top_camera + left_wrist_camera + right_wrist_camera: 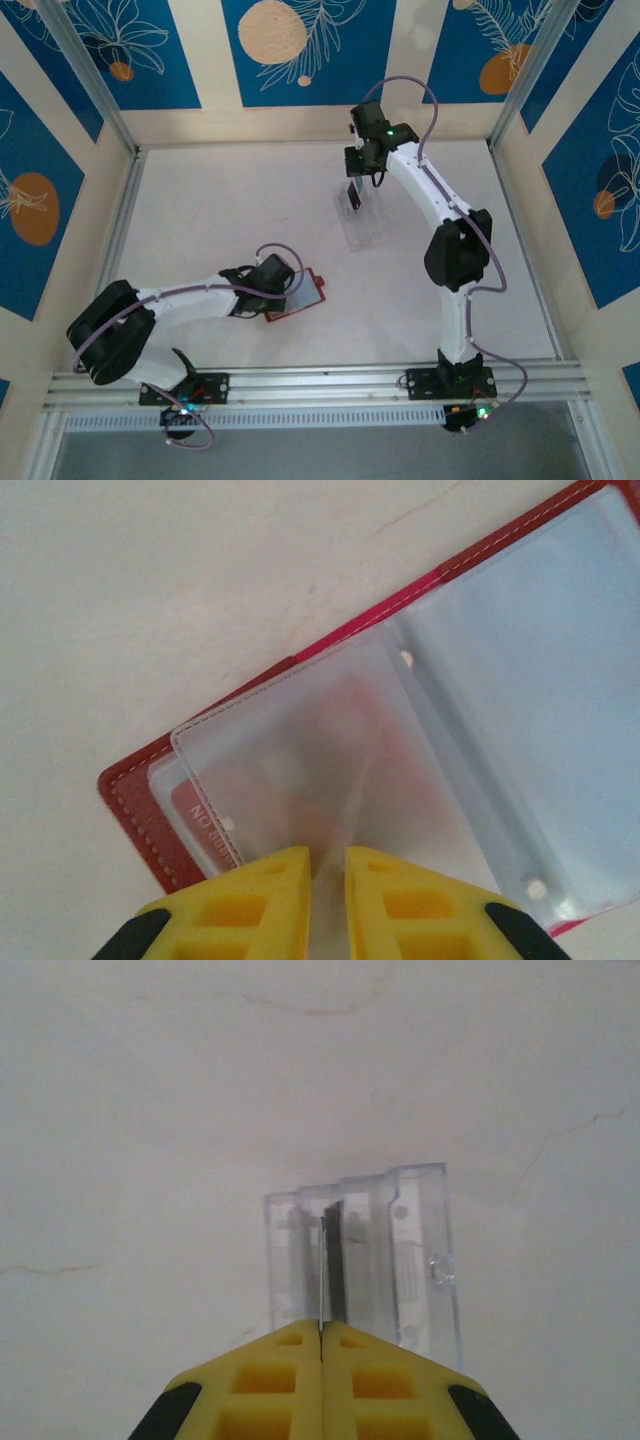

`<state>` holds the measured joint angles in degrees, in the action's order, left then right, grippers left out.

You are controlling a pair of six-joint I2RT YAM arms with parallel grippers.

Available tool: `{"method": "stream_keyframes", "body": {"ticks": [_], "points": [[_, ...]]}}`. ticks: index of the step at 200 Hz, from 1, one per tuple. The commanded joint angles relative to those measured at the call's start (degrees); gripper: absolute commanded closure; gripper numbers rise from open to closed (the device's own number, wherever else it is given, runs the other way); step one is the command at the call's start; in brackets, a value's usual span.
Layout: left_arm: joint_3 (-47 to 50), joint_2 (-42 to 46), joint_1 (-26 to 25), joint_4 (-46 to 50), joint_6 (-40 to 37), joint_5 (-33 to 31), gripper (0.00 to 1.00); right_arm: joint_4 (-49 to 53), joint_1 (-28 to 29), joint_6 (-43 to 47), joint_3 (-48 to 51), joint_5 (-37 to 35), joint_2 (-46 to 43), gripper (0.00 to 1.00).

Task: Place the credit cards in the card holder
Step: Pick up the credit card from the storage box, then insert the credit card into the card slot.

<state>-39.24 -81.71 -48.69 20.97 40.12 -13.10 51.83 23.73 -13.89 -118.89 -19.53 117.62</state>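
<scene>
From above, the card holder [306, 289] lies open on the table [200, 200] at 7 o'clock of centre, with the left gripper [266, 300] at its 9 o'clock edge. Up at 1 o'clock the right gripper [353, 188] holds a light blue card [353, 198] upright just over the far end of the clear tray [366, 230], well apart from the holder. At the left wrist, the yellow fingers [270, 900] stand with only a narrow gap, pinching a clear sleeve leaf of the holder that runs up to 12 o'clock. A red card [192, 818] (partly lettered) sits in the pocket at 8 o'clock. At the right wrist, the fingers are pressed together on the light blue card, seen edge-on and pointing to 12 o'clock among the tray's slots
</scene>
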Motion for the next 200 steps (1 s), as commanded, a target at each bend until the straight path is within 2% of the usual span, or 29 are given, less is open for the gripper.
{"method": "stream_keyframes", "body": {"ticks": [1, 25, 80, 148, 200], "points": [[0.57, 0.50, -0.80, 4.77, -0.19, -0.35, 0.83, -1.67, 1.81, -0.94, 3.83, 0.91, -4.35, 1.00], [1.44, 1.27, -0.80, 4.71, 0.06, -0.18, 0.83, -4.02, 4.22, -2.39, 9.81, 4.34, -8.55, 1.00], [2.47, 1.81, -0.81, 4.96, 0.19, -0.59, 0.83, -17.89, 8.56, -9.58, 30.50, 21.40, -16.16, 1.00], [4.15, 1.10, -0.80, 3.99, 0.44, 0.18, 0.84, -41.46, 11.56, -18.94, 51.66, 37.27, -17.68, 1.00], [4.53, 1.12, -0.80, 4.17, 0.22, 0.20, 0.84, -56.86, 14.30, -25.10, 59.63, 42.51, -15.17, 1.00]]}}
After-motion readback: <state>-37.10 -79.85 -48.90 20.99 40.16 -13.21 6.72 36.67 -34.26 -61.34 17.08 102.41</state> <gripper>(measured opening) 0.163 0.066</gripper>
